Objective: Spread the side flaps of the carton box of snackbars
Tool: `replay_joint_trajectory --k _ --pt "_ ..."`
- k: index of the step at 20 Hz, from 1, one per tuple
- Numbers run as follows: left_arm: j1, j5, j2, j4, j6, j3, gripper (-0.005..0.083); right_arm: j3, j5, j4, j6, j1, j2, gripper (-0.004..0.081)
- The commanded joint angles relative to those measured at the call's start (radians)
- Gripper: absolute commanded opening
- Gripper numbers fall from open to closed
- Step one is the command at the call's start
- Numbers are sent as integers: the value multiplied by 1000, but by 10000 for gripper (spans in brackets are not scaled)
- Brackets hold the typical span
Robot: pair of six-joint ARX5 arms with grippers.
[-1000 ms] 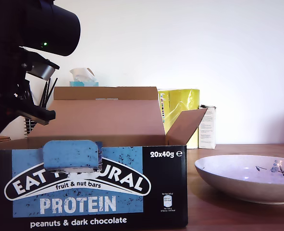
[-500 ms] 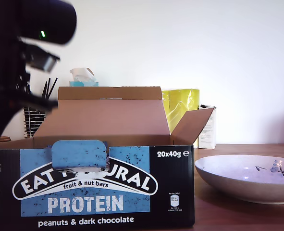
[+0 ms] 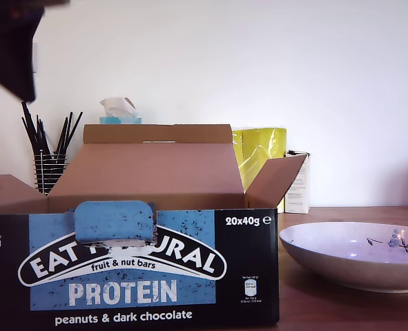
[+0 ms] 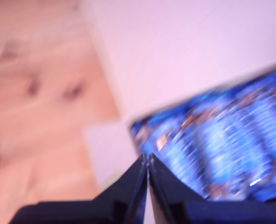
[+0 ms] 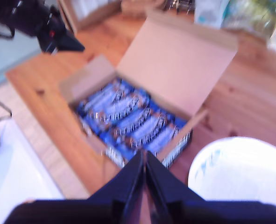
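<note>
Though the first wrist view is badly smeared, my first claw plainly has its tips pressed together with nothing between them. It points toward the blue-wrapped bars and a pale cardboard surface that I cannot identify.

My second claw is also pressed together and empty. It hovers high to the side of the carton box, which sits open on the tabletop near one of its edges, with the white bowl just beside it.

From the exterior view the box stands with its printed front toward the camera and its wide lid panel raised upright at the back. The side flap at the exterior view's right slants up and outward from the box end. The opposite side flap, at the exterior view's left, lies splayed outward and nearly level.

A dark arm fills the exterior view's top left corner, apart from the box. Behind the lid stand a tissue box, a yellow packet, a slim white carton and a wire holder of black sticks.
</note>
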Motion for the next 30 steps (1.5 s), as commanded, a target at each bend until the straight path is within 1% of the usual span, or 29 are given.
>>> replay_joint_trajectory --k 1,5,6,8,10,13,15,17,19,20,21,30 --pt "-2 43 -74 75 65 -61 -20 -26 12 51 20 3 -9 -13" --pt "-2 163 -246 255 200 -192 -20 -90 80 167 68 3 -15 -13" --pt "1 180 -289 283 233 -219 -20 -109 107 198 91 3 -26 -13" --pt "25 232 -372 310 255 -262 -20 -151 164 214 98 3 -61 -13" --pt "75 279 -431 322 276 -296 -20 -197 190 215 109 3 -109 -13" --pt "184 388 -477 350 296 -351 -20 -257 209 211 139 3 -207 -13" --pt "271 467 -482 373 300 -374 -20 -278 209 161 139 3 -274 -13" --pt "350 590 -482 392 303 -377 -20 -278 216 93 138 2 -327 -13" --pt "385 679 -482 356 303 -377 -20 -278 216 37 142 2 -370 -13" --pt "386 700 -482 327 304 -377 -20 -278 209 11 147 2 -385 -13" --pt "385 706 -482 302 315 -377 -20 -278 205 13 148 3 -393 -13" --pt "383 705 -472 244 295 -377 -19 -277 207 13 152 2 -392 -13"
